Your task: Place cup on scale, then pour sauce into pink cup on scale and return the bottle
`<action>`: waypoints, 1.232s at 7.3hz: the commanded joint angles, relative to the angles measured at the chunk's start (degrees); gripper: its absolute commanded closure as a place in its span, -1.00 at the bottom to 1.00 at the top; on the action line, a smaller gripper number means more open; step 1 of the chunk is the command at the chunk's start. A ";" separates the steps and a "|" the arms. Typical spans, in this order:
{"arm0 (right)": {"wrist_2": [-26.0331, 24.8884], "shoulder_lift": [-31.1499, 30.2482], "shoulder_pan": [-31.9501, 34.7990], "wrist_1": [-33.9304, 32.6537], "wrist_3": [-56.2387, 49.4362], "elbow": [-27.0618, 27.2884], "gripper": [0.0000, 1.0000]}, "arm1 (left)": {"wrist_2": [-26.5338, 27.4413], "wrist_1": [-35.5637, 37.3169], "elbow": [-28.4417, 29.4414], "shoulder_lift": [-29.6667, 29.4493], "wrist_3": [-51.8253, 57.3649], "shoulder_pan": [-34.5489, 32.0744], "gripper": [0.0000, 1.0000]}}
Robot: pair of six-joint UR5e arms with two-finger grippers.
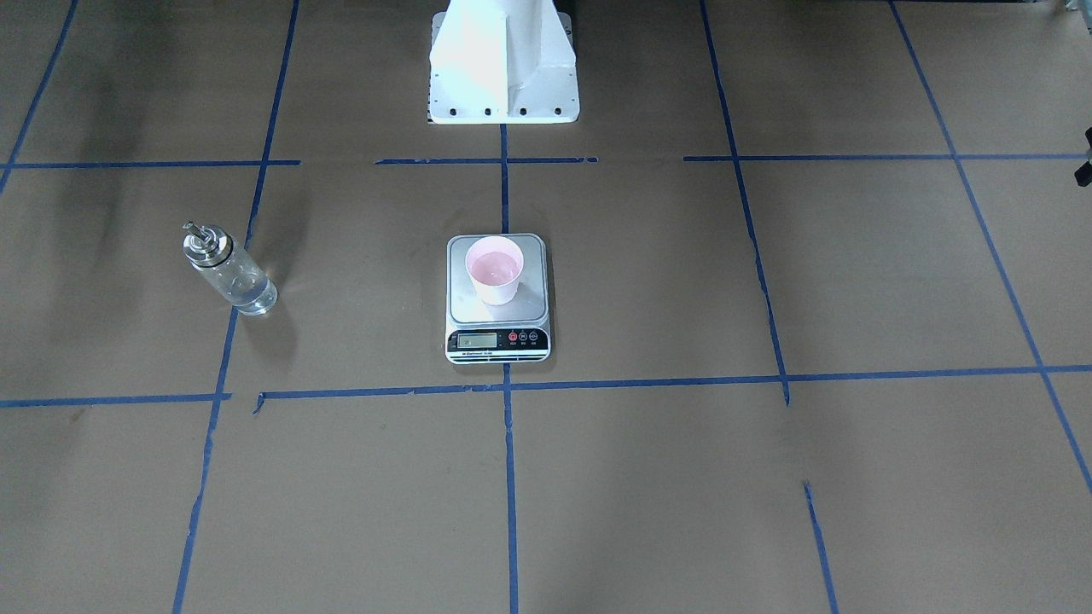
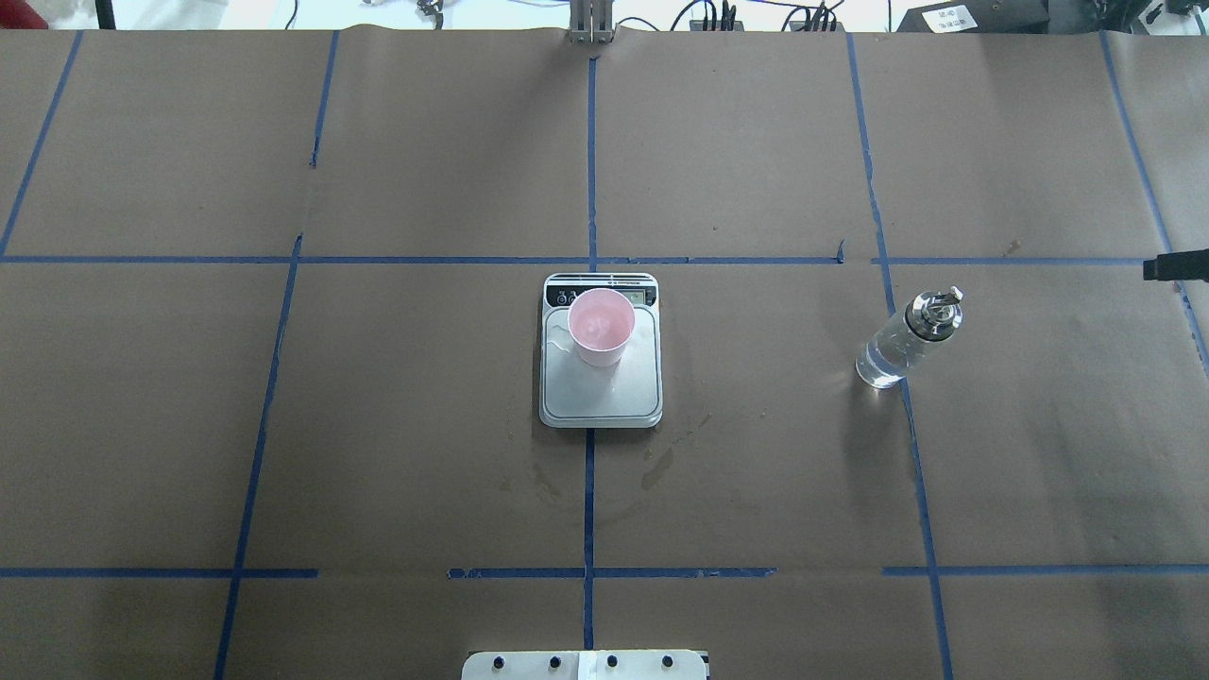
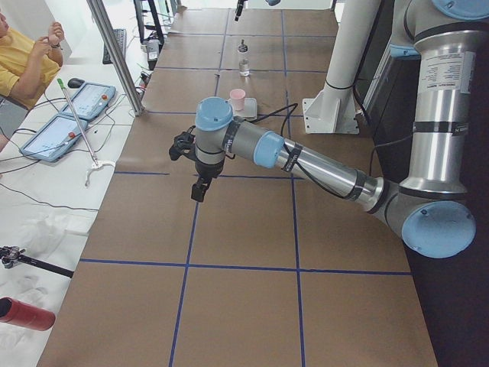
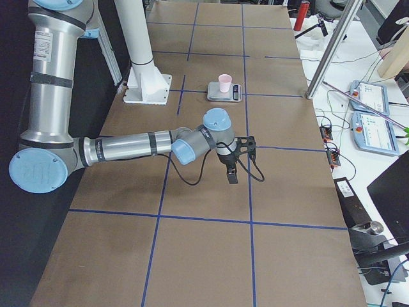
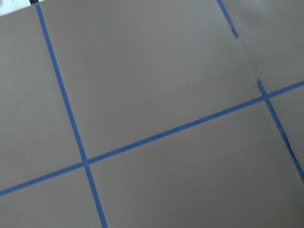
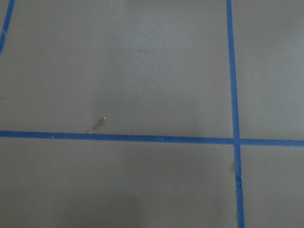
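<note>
Overhead exterior shows you the bottle (image 2: 902, 345) upright, well to the robot's right of the cup (image 2: 601, 327) on the scale (image 2: 623, 401), nearest the right hand (image 4: 231, 169), whose fingers you cannot tell apart or together.

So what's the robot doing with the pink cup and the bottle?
Right now nothing is being held. The pink cup sits on the scale in the middle of the table. The bottle stands upright by itself on the robot's right side. The left hand and the right hand hang above the table near its ends, away from both.
</note>
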 commanded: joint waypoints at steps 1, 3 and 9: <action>5.95 -0.05 2.88 -7.67 -11.27 -0.28 -1.00 | -0.17 -2.50 3.83 1.29 -2.23 -0.82 -1.00; 9.49 0.39 6.66 -15.67 -19.93 0.25 -1.00 | 0.18 -3.04 10.47 1.14 2.75 -1.97 -1.00; 11.34 0.04 7.56 -18.94 -20.23 0.07 -1.00 | 2.56 -2.87 12.98 1.91 3.66 -1.88 -1.00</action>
